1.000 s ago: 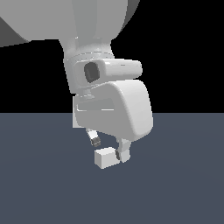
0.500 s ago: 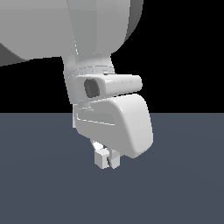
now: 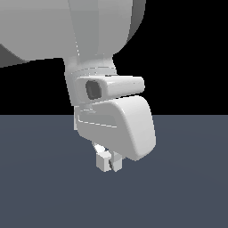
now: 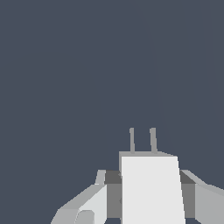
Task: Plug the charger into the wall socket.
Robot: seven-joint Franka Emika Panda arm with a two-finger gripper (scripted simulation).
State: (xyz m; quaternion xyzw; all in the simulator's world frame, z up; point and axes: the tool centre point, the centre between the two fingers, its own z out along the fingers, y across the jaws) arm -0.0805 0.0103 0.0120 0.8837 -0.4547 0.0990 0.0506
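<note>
Charger clamped in gripper, jaws shut on its two side faces, socket mostly hidden behind the hand.

We see the white block sitting between the fingers in the wrist view, two thin grey prongs sticking out of its far end, pointing away from the wrist camera over the dark floor. We take its long axis to run along the prongs. In the exterior view it shows just under the hand, charger, low near the floor. We judge it light, rigid and smooth-sided, so a flat side pinch mid-body suits it; the prongs look thin, best left untouched. Only a pale edge of the wall plate visible in the exterior view, none in the wrist view.
</note>
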